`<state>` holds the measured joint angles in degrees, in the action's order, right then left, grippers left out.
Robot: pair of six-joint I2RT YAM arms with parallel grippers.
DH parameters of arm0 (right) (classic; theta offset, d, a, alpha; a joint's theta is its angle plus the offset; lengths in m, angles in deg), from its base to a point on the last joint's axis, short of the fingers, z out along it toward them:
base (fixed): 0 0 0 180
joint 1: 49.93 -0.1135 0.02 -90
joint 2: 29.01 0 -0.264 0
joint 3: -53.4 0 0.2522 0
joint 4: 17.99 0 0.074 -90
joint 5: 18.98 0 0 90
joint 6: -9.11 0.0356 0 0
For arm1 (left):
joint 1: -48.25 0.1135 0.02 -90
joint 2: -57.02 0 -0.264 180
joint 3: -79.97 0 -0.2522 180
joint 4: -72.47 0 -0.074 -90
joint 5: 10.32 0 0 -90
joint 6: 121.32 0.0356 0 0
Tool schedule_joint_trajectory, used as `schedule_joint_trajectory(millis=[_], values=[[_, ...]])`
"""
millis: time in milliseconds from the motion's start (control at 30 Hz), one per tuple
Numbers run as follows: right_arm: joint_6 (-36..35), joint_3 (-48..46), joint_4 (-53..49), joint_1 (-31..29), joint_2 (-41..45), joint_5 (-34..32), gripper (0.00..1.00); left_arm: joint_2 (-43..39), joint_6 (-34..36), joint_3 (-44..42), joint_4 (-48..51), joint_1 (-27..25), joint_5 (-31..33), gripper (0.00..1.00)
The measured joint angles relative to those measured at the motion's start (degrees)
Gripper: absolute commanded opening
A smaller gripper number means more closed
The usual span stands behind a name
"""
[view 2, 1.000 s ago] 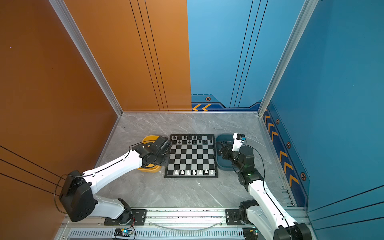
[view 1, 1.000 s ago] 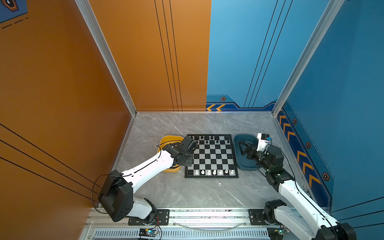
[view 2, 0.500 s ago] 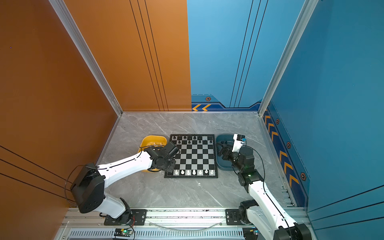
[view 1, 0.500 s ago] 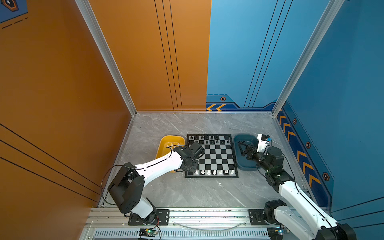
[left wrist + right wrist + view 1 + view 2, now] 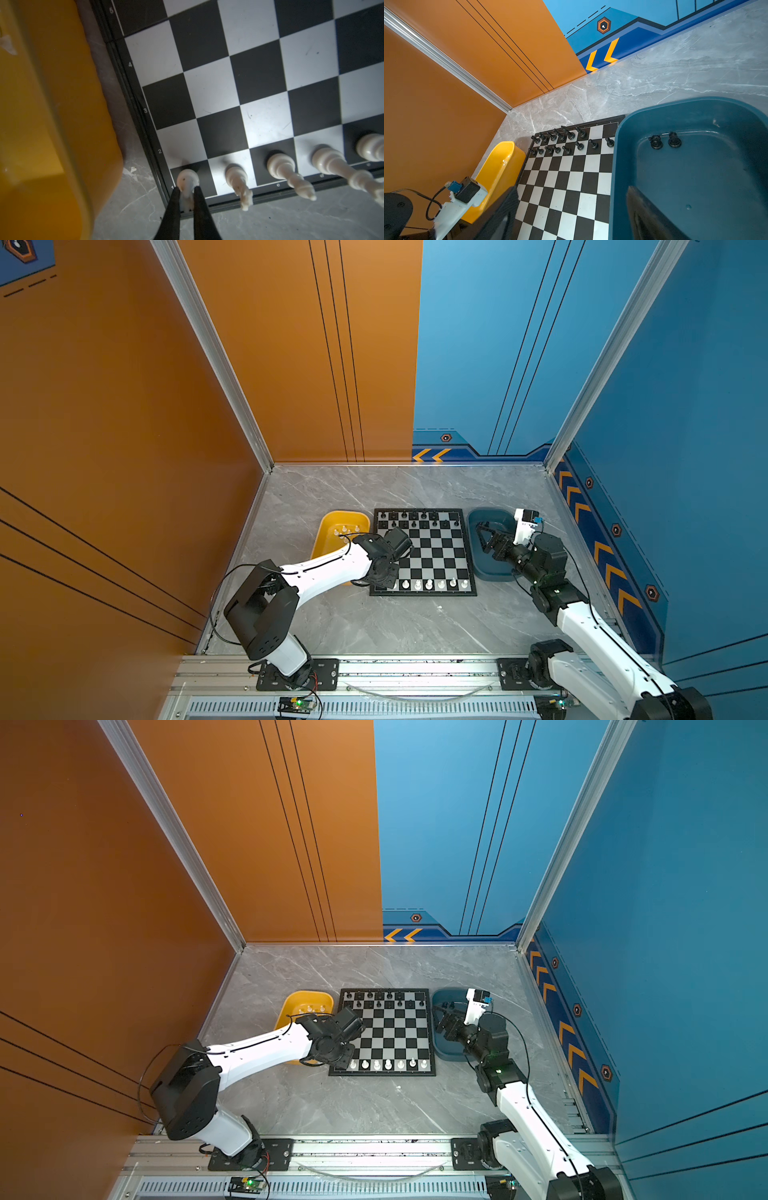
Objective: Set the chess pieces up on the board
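**Corner drop-off: how I figured this could go sideways**

Left claw (image 5: 186, 192) was pinched shut on a white piece (image 5: 187, 179) at the board's (image 5: 257, 72) corner square, on the yellow tray (image 5: 52, 124) side. From the wrist view I couldn't tell if the base was fully seated or hanging just above the square. That was my worry. Let go with it a touch high or leaning, and I reckoned it'd tip. Being a corner, a topple could send it off the edge onto the surface (image 5: 270, 224). The other way, it'd fall into the knight (image 5: 236, 179) just beside it, and that row looked tight enough to domino. Backing out seemed risky too. The fingers (image 5: 172, 207) sat close to that knight, and a light plastic piece might cling to one and get dragged off-centre.

Right claw (image 5: 483, 537) hung wide open over the blue tray (image 5: 695, 187), holding nothing. Two black pieces (image 5: 656, 142) stood near the tray's wall, so a pinch there could scrape the wall or knock one over.
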<state>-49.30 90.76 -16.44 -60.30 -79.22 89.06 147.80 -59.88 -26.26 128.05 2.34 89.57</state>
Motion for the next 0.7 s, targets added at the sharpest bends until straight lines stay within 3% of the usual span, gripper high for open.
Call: schedule_joint_trajectory(millis=[700], values=[[0.0, 0.0, 0.22, -0.02, -0.02, 0.0, 0.84, 0.31, -1.6, -1.66, -0.04, -1.16, -0.26, 0.0]])
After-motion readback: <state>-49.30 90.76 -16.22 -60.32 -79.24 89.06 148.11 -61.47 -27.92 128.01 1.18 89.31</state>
